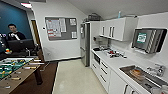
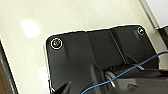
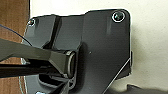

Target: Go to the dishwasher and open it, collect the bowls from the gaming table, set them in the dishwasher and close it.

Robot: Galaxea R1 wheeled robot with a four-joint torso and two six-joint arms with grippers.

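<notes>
foosball table (image 1: pixel 15 68): cut off by the edge at 8 o'clock
sink (image 1: pixel 146 77): cropped at 4 o'clock — contents blurred
noticeboard (image 1: pixel 60 28): papers unreadable

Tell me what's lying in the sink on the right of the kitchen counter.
In the sink sits something round and orange, resting on a pale dish or tray; what it is cannot be told. The basin's near end runs out of the picture, so anything there is unseen.
</notes>
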